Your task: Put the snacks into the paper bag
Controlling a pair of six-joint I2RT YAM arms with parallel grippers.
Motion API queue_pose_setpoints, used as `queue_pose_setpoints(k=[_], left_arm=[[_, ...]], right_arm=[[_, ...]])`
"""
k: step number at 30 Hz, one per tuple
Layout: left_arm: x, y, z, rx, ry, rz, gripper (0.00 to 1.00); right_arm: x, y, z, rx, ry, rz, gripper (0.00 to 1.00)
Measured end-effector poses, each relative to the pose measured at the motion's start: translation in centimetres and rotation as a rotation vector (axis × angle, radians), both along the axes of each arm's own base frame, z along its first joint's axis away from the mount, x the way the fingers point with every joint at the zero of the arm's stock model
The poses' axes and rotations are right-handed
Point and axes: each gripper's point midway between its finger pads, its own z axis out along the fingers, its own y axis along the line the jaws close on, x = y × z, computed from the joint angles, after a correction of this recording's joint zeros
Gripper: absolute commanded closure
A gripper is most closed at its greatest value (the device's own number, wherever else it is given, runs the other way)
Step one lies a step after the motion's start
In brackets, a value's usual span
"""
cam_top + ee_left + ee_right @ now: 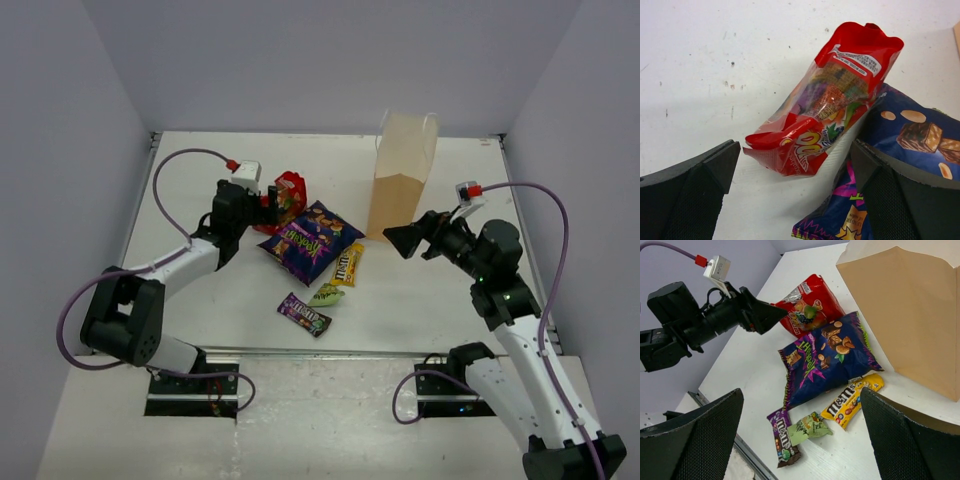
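Observation:
The paper bag (403, 178) (910, 315) stands upright at the back right. The snacks lie left of it: a red crinkly bag (290, 195) (825, 105), a large purple chip bag (312, 242) (827, 357), a yellow M&M's pack (347, 264) (852, 401), a small green packet (327, 295) (810, 427) and a dark purple candy bar (304, 313) (781, 437). My left gripper (272, 205) (794, 165) is open, its fingers either side of the red bag's near end, holding nothing. My right gripper (395, 240) (801, 400) hangs open and empty above the table, beside the paper bag's base.
Grey walls close the table on three sides. A metal rail (330, 352) runs along the near edge. The red bag's right side rests against the purple chip bag (900, 150). The left arm's camera and cable (705, 322) show in the right wrist view.

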Motion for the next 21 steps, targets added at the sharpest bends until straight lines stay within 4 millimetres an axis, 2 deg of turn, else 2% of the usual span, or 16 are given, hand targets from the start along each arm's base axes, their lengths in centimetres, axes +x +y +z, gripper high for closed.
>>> queue_pose_setpoints(k=[14, 16, 17, 18, 21], left_arm=[[1.5, 0.3, 0.2, 0.056, -0.033, 0.009, 0.02], [1.8, -0.1, -0.1, 0.055, -0.026, -0.011, 0.12], [2.0, -0.5, -0.4, 0.052, -0.018, -0.028, 0.20], [2.2, -0.8, -0.8, 0.047, -0.008, -0.044, 0.36], [2.6, -1.6, -2.1, 0.025, 0.028, -0.110, 0.51]], right_arm=[[-0.2, 0.2, 0.1, 0.003, -0.002, 0.016, 0.01], [-0.2, 0.2, 0.1, 0.003, -0.001, 0.018, 0.01], [-0.2, 0.2, 0.1, 0.003, -0.001, 0.018, 0.01], [-0.2, 0.2, 0.1, 0.003, -0.001, 0.018, 0.01], [-0.2, 0.2, 0.1, 0.003, -0.001, 0.018, 0.01]])
